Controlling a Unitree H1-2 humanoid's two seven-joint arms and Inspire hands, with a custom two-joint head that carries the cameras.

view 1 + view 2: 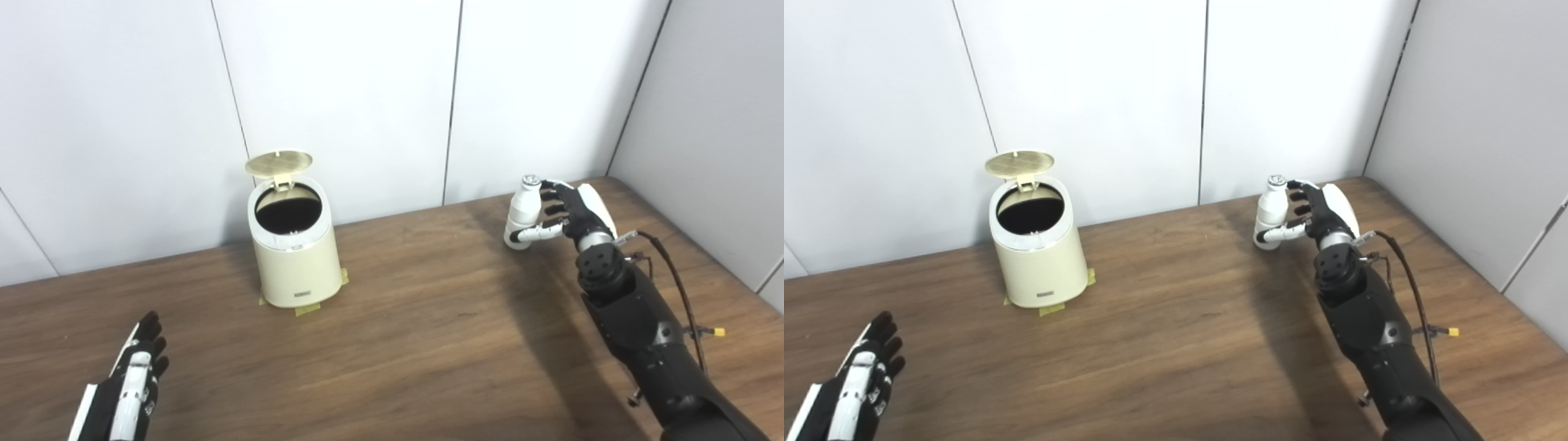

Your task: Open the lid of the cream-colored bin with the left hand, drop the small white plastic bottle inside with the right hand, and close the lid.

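Tabletop [429,318]: right hand [572,211] closing on bottle [523,211]

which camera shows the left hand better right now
The left eye view: the left hand sits further inside the picture, open, holding nothing. In the right eye view it is pushed into the bottom-left corner, partly cut off.

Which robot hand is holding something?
Neither yet: the right robot hand, far over by the corner wall, is still closing on the small white bottle. The left robot hand holds nothing, its fingers spread open.
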